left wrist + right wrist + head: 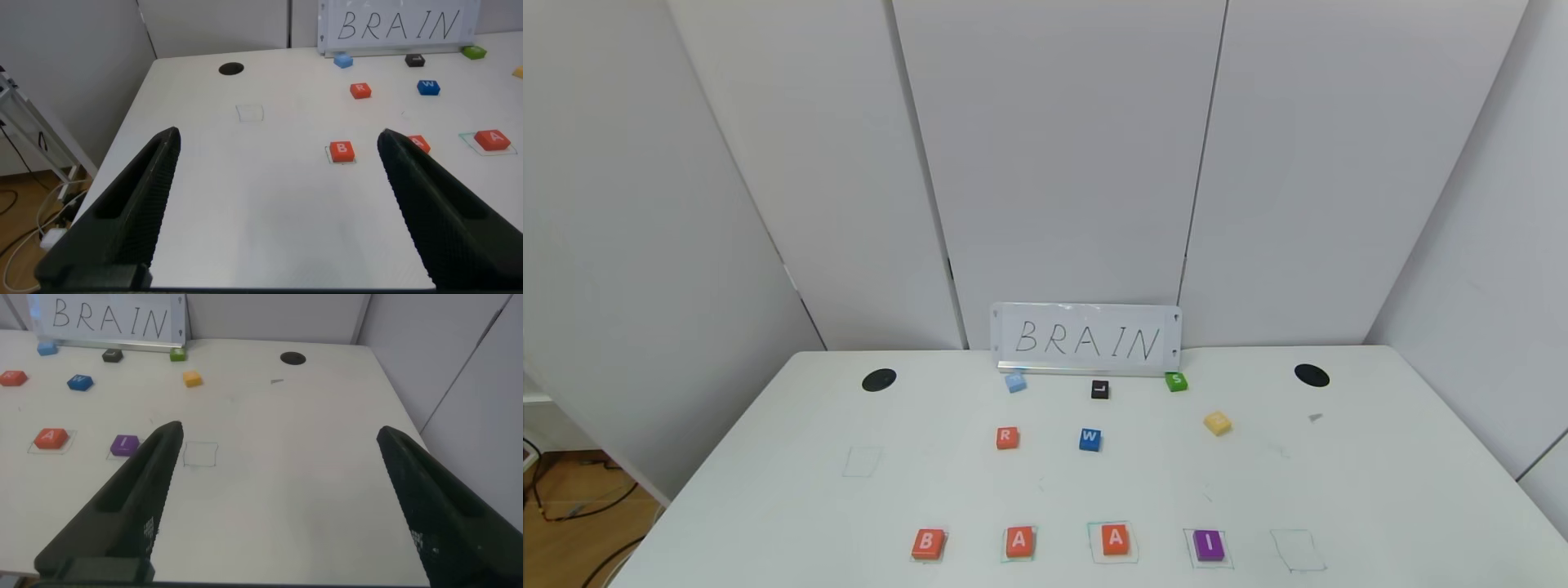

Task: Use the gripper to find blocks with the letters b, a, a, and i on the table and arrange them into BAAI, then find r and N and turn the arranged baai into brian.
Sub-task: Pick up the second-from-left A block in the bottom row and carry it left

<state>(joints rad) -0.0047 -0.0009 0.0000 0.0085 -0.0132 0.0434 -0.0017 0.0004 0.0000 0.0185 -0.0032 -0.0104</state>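
Observation:
Along the front of the white table (1380, 490) the orange B block (928, 543), two orange A blocks (1019, 541) (1116, 539) and the purple I block (1209, 545) lie in a row, spelling BAAI. The orange R block (1007, 438) lies mid-table and the yellow N block (1218, 422) back right. Neither gripper shows in the head view. My left gripper (278, 188) is open and empty above the table's front left, with B (341, 151) ahead of it. My right gripper (278, 482) is open and empty above the front right, with I (124, 444) off to its side.
A blue W block (1090, 439), black L block (1100, 389), green S block (1176, 380) and pale blue block (1015, 381) lie farther back. A BRAIN sign (1086, 339) stands at the table's rear edge. A green drawn square (1298, 550) lies right of I, another (862, 461) at the left.

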